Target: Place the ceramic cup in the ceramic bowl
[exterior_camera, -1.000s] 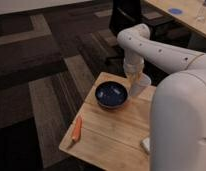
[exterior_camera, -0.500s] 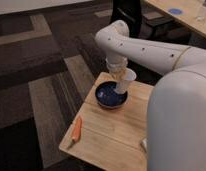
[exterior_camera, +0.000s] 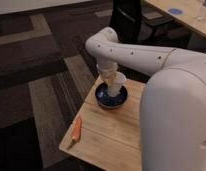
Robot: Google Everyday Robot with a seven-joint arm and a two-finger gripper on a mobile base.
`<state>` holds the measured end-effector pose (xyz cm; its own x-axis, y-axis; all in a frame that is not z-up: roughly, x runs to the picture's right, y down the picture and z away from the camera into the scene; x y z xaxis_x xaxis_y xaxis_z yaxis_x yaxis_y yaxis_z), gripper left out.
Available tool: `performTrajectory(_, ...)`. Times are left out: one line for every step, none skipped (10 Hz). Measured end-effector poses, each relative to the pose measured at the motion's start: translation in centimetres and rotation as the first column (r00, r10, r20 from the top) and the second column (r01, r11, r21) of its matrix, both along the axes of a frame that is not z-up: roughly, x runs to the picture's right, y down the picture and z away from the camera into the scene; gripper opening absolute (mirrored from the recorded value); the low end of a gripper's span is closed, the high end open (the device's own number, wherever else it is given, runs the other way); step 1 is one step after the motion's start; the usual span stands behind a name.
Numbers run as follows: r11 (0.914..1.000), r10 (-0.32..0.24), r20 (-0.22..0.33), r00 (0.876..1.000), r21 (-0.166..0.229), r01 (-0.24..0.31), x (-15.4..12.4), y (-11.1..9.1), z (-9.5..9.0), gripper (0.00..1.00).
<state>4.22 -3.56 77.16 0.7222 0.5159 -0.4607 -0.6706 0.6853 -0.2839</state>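
A dark blue glossy ceramic bowl (exterior_camera: 111, 97) stands on a small wooden table (exterior_camera: 108, 132). The small white ceramic cup (exterior_camera: 117, 84) is upright, right over the bowl's middle, its bottom at or just inside the rim. My gripper (exterior_camera: 111, 77) comes down from the white arm and is shut on the cup's upper left side. The arm hides the far edge of the bowl.
An orange carrot (exterior_camera: 76, 129) lies near the table's left edge. My white body (exterior_camera: 176, 120) fills the right side. A dark chair (exterior_camera: 130, 17) and a long wooden table (exterior_camera: 188, 15) stand behind. Striped carpet lies to the left.
The arm has swung left and forward, bringing the cup from the table's right rear to over the bowl.
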Motion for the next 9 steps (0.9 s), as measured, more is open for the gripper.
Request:
performTrajectory(0.9996, -0.020, 0.016, 1.000, 0.019, 0.020, -0.4, -0.1, 0.8, 0.00)
performTrajectory(0.9986, -0.037, 0.037, 0.999, 0.038, 0.036, -0.9, -0.1, 1.6, 0.00)
performTrajectory(0.9979, -0.045, 0.046, 0.998, 0.048, 0.043, -1.1, -0.1, 2.1, 0.00)
performTrajectory(0.9971, -0.053, 0.053, 0.997, 0.057, 0.050, -1.1, 0.1, 2.6, 0.00)
performTrajectory(0.9961, -0.064, 0.051, 0.997, 0.064, 0.061, -0.9, 0.3, 3.2, 0.00)
performTrajectory(0.9952, -0.073, 0.042, 0.996, 0.069, 0.070, -0.5, 0.4, 3.6, 0.00)
performTrajectory(0.9943, -0.081, 0.028, 0.996, 0.071, 0.079, 0.0, 0.7, 4.1, 0.00)
performTrajectory(0.9937, -0.090, 0.021, 0.996, 0.069, 0.089, 0.3, 1.1, 4.5, 0.00)
performTrajectory(0.9932, -0.096, 0.022, 0.995, 0.067, 0.094, 0.2, 1.3, 4.7, 0.00)
